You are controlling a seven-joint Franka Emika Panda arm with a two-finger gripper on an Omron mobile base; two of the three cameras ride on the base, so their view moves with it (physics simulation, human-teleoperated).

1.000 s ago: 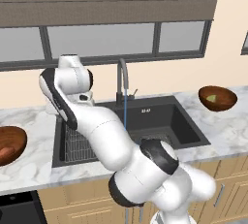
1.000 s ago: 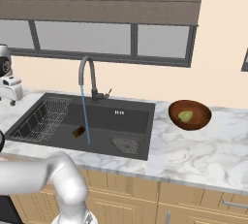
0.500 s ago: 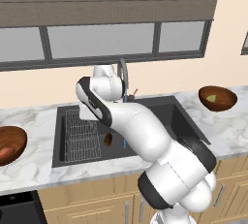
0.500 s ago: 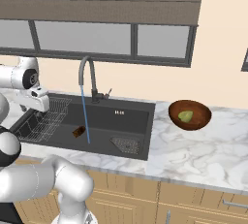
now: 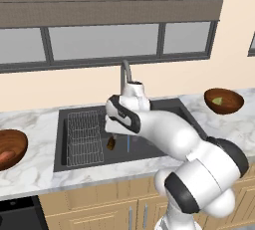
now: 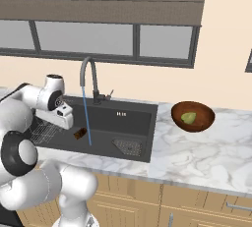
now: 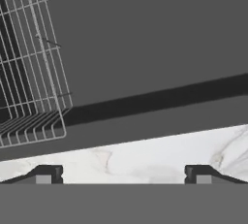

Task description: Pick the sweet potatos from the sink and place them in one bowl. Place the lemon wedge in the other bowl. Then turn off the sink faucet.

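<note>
The arm is reaching over the sink (image 5: pixel 164 107), with the hand hanging above the basin's near side. In the hand view the gripper (image 7: pixel 123 172) is showing its two finger tips (image 7: pixel 48 173) spread wide apart, nothing sitting between them, and they are hovering over the marble counter edge (image 7: pixel 160 155) just in front of the basin. A dark brown sweet potato (image 5: pixel 111 143) is lying on the black sink floor just beside the wire rack (image 5: pixel 84 137); the same tuber is showing near the top of the hand view. Water is running in a thin blue stream (image 6: pixel 86 115) from the sink faucet (image 6: pixel 89 77), landing close to that tuber. A square drain grate (image 6: pixel 128 146) is sitting toward the right of the basin. On the counter to the left, one bowl (image 5: pixel 9 148) is holding an orange-red sweet potato (image 5: pixel 5 157). Well apart on the right counter, the other bowl (image 6: pixel 193 116) is holding the lemon wedge (image 6: pixel 187 118)
</note>
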